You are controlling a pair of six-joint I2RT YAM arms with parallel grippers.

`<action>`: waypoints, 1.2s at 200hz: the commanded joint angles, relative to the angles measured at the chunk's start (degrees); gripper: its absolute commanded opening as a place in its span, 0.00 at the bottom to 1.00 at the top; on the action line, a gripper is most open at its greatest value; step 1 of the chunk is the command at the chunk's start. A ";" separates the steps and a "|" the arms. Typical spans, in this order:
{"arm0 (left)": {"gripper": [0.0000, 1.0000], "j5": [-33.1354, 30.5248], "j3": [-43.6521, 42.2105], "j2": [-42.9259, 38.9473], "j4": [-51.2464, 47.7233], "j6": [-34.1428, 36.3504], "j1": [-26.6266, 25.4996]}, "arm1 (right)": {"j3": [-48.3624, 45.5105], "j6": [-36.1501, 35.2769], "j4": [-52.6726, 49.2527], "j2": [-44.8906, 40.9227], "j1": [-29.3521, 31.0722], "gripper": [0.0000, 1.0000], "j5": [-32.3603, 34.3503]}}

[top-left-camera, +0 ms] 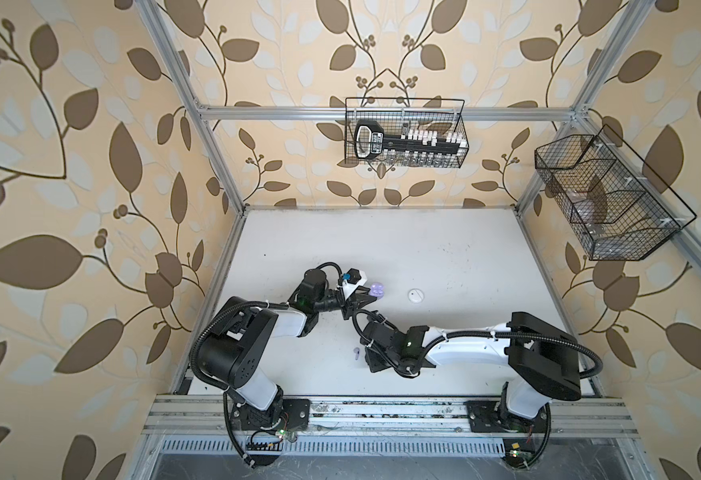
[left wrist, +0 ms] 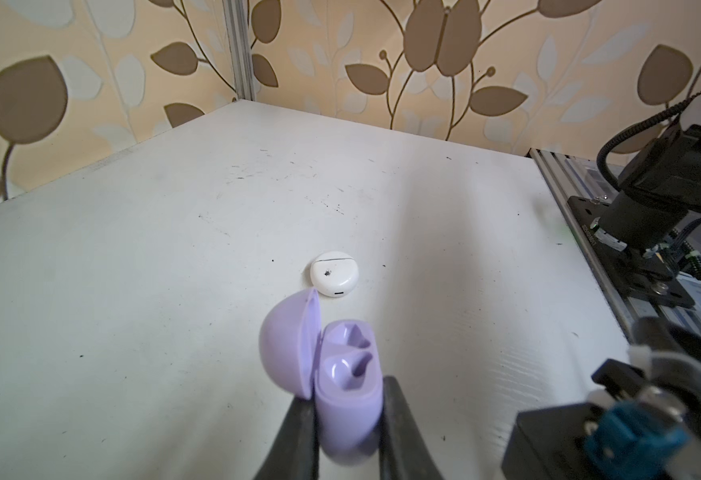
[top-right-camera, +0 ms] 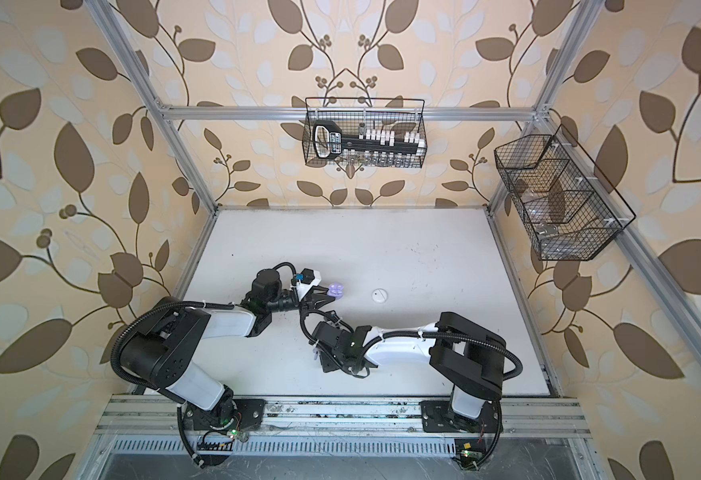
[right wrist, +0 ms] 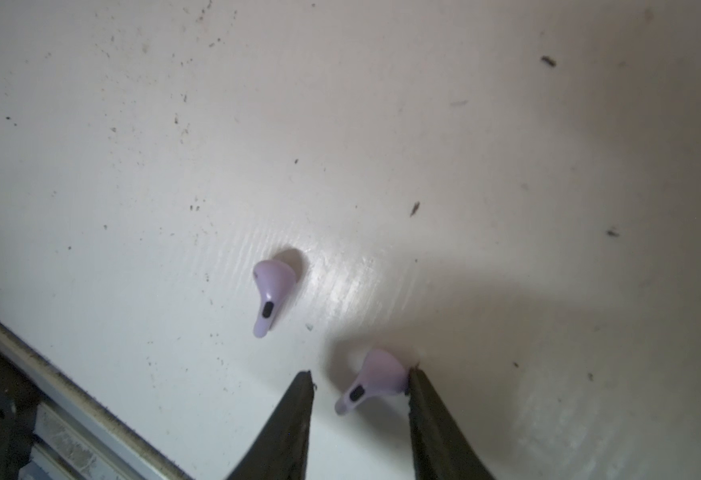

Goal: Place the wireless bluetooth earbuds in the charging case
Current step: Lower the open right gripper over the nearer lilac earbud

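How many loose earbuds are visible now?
2, both lilac, on the table: one earbud between the open jaws of the right gripper, another earbud free beside it. No white ones visible; maybe inside the closed white case.

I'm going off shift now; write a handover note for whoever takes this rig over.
Left pincer: shut on the open lilac case, both sockets empty.
Right pincer: open, astride one lilac earbud on the table, touching it on one side.
Second lilac earbud lies loose nearby.
White case sits closed; white earbuds not in view.
Done: lilac case open. Left: seat both lilac earbuds.
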 commanded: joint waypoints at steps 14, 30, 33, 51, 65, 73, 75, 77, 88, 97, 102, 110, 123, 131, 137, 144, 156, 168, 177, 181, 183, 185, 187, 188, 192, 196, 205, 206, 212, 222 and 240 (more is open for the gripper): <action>0.00 0.74 1.05 -1.47 1.24 -0.61 0.49 | 2.95 -1.36 -4.62 2.89 0.05 0.40 2.13; 0.00 0.82 1.22 -1.48 0.97 -0.60 0.53 | 3.36 -1.74 -5.54 3.18 0.23 0.39 2.56; 0.00 0.82 1.22 -1.37 0.97 -0.61 0.50 | 3.43 -1.77 -5.76 3.28 0.22 0.39 2.68; 0.00 0.91 1.31 -1.39 0.77 -0.70 0.56 | 3.97 -2.61 -7.61 3.45 0.31 0.39 3.87; 0.00 0.91 1.32 -1.48 0.79 -0.71 0.58 | 4.37 -3.16 -8.97 3.56 0.32 0.38 4.60; 0.00 0.91 1.32 -1.42 0.68 -0.74 0.58 | 4.46 -3.51 -9.44 3.50 0.40 0.38 4.77; 0.00 0.91 1.33 -1.47 0.70 -0.77 0.58 | 4.56 -3.53 -9.57 3.57 0.41 0.38 4.82; 0.00 0.91 1.37 -1.48 0.70 -0.78 0.58 | 4.59 -3.60 -9.67 3.63 0.41 0.38 4.90; 0.00 0.91 1.35 -1.37 0.67 -0.88 0.58 | 4.85 -4.12 -10.04 3.92 0.57 0.38 4.87; 0.00 1.00 1.50 -1.30 0.64 -0.87 0.58 | 5.17 -4.37 -10.17 4.19 0.67 0.38 4.82; 0.00 1.00 1.49 -1.31 0.62 -0.87 0.58 | 5.44 -4.54 -10.26 4.42 0.75 0.38 4.83; 0.00 1.00 1.48 -1.30 0.53 -0.88 0.58 | 6.00 -4.84 -10.50 4.83 0.93 0.37 4.77; 0.00 1.00 1.58 -1.31 0.35 -0.87 0.58 | 7.26 -5.38 -11.25 5.62 1.41 0.37 4.96; 0.00 1.00 1.57 -1.31 0.27 -0.89 0.58 | 8.15 -5.67 -12.02 6.06 1.76 0.37 5.33; 0.00 1.00 1.55 -1.31 0.19 -0.80 0.58 | 8.81 -5.81 -12.61 6.53 1.97 0.37 5.70; 0.00 1.00 1.60 -1.32 0.07 -0.80 0.58 | 9.60 -5.99 -13.29 7.04 2.10 0.37 6.08; 0.00 1.00 1.62 -1.35 -0.08 -0.74 0.58 | 10.42 -6.22 -14.24 7.72 2.34 0.37 6.49; 0.00 1.00 1.68 -1.40 -0.17 -0.71 0.58 | 10.87 -6.43 -14.88 8.15 2.43 0.37 6.83; 0.00 1.00 1.74 -1.38 -0.20 -0.74 0.58 | 11.16 -6.43 -15.38 8.27 2.52 0.37 7.18; 0.00 1.00 1.77 -1.45 -0.18 -0.80 0.58 | 11.26 -6.41 -15.69 8.36 2.58 0.37 7.35; 0.00 1.00 1.77 -1.48 -0.17 -0.79 0.58 | 11.29 -6.39 -15.88 8.39 2.60 0.37 7.44; 0.00 1.00 1.77 -1.46 -0.22 -0.87 0.58 | 11.35 -6.34 -16.02 8.42 2.56 0.37 7.51; 0.00 1.04 1.77 -1.46 -0.19 -0.87 0.58 | 11.42 -6.33 -16.05 8.45 2.59 0.37 7.59; 0.00 1.02 1.77 -1.47 -0.18 -0.87 0.58 | 11.39 -6.31 -16.19 8.42 2.64 0.37 7.66; 0.00 1.06 1.77 -1.44 -0.16 -1.00 0.58 | 11.56 -6.33 -16.48 8.53 2.69 0.37 7.90; 0.00 1.08 1.72 -1.56 -0.09 -1.09 0.58 | 11.62 -6.34 -16.73 8.63 2.68 0.37 8.13; 0.00 1.08 1.83 -1.57 0.00 -1.22 0.58 | 11.71 -6.31 -17.16 8.74 2.69 0.37 8.35; 0.00 1.08 1.84 -1.57 0.00 -1.22 0.58 | 11.71 -6.31 -17.18 8.77 2.69 0.37 8.39; 0.00 1.17 1.85 -1.55 0.00 -1.31 0.58 | 11.69 -6.44 -17.36 8.83 2.69 0.37 8.50; 0.00 1.17 1.85 -1.45 0.00 -1.31 0.58 | 11.93 -6.59 -17.58 9.01 2.72 0.37 8.62; 0.00 1.17 1.85 -1.31 -0.08 -1.23 0.58 | 12.39 -7.00 -17.89 9.37 2.77 0.37 8.59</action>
